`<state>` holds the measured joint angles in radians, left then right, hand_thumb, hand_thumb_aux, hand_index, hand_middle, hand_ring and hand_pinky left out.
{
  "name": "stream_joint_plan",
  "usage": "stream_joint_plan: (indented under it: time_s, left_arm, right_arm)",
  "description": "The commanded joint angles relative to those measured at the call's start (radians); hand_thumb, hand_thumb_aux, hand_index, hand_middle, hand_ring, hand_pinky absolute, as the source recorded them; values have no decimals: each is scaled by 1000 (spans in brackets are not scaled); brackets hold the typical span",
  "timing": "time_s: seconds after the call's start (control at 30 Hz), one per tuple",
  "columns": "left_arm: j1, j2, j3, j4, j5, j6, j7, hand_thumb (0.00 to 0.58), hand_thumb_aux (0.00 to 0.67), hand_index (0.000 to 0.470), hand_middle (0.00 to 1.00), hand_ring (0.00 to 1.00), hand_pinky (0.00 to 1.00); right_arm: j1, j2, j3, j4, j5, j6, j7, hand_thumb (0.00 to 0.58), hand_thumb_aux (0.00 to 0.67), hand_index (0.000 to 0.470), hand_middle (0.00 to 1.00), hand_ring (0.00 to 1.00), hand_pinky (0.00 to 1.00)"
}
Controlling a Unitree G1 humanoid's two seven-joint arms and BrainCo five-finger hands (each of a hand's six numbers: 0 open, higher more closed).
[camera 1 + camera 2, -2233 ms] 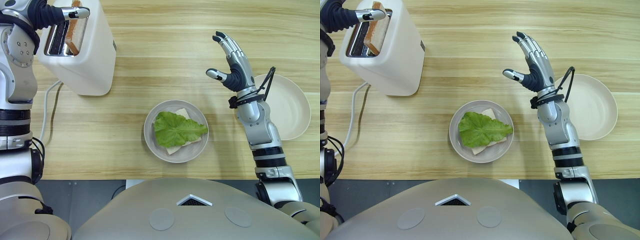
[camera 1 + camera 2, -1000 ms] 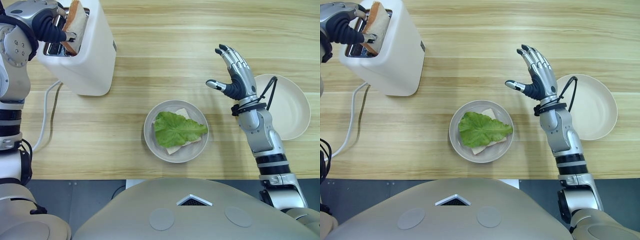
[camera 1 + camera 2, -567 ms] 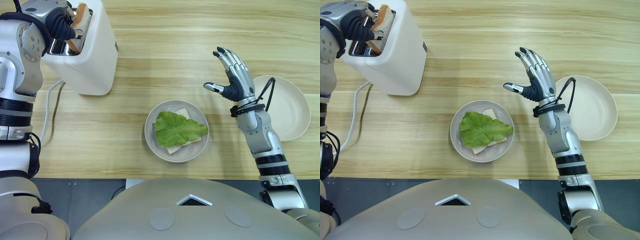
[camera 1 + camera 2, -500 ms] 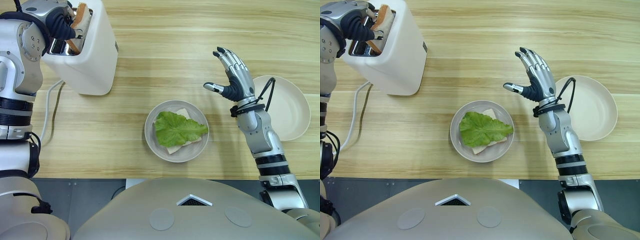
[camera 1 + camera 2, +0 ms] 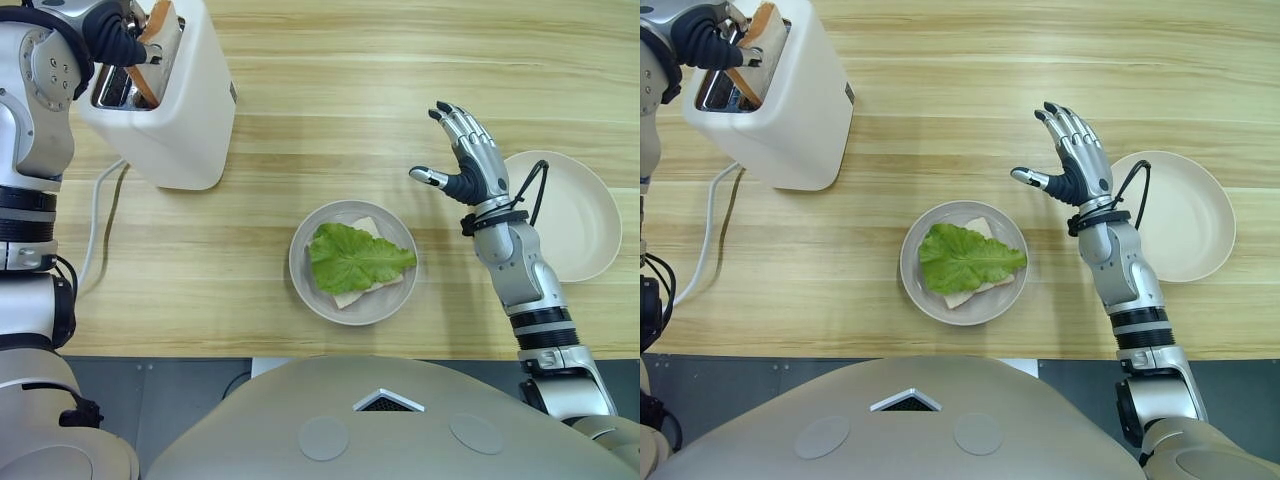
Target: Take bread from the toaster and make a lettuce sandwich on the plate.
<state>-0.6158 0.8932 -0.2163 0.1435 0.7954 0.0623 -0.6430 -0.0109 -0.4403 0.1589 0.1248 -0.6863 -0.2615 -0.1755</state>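
Since the earlier frames, left hand [image 5: 700,40] has closed on the toast slice [image 5: 765,22], which stands partly raised from the white toaster [image 5: 175,110] at 10 o'clock of the plate [image 5: 300,275]. Right hand [image 5: 468,160] hovers at 2 o'clock, fingers spread, holding nothing. Risks noted: the slice may snag in the slot and tip the toaster, or a loose pinch may drop it short of the lettuce [image 5: 355,258].

- Wooden table [image 5: 330,110], light grain.
- White toaster [image 5: 185,110] at far left; cord [image 5: 705,230] trailing toward near edge.
- Grey plate [image 5: 300,285] at centre.
- Cream dish [image 5: 575,215] at right, well apart from plate.
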Motion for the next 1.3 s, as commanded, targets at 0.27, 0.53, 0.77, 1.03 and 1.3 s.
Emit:
stream_joint_plan:
  time_s: [0.27, 0.53, 0.77, 1.03, 1.3]
  left_arm:
    - [-103, 12, 42, 2, -27, -17, 17, 580, 670, 470, 1000, 1000, 1000]
    - [-155, 8, 45, 20, -48, -40, 19, 580, 670, 470, 1000, 1000, 1000]
    - [-205, 13, 55, 51, -83, -62, 25, 580, 670, 470, 1000, 1000, 1000]
    - [-207, 12, 84, -2, -173, -81, -9, 580, 670, 470, 1000, 1000, 1000]
    - [-194, 29, 127, -94, -248, -71, -50, 580, 670, 470, 1000, 1000, 1000]
  right_arm:
    - [-35, -9, 16, 71, 6, -13, -14, 0, 0, 0, 0, 0, 0]
    - [-50, -9, 20, 106, 8, -22, -29, 0, 0, 0, 0, 0, 0]
    - [-93, -8, 19, 169, 34, -49, -42, 0, 0, 0, 0, 0, 0]
    - [-137, -15, 19, 252, 58, -83, -54, 0, 0, 0, 0, 0, 0]
    - [-165, -23, 17, 319, 71, -111, -65, 0, 0, 0, 0, 0, 0]
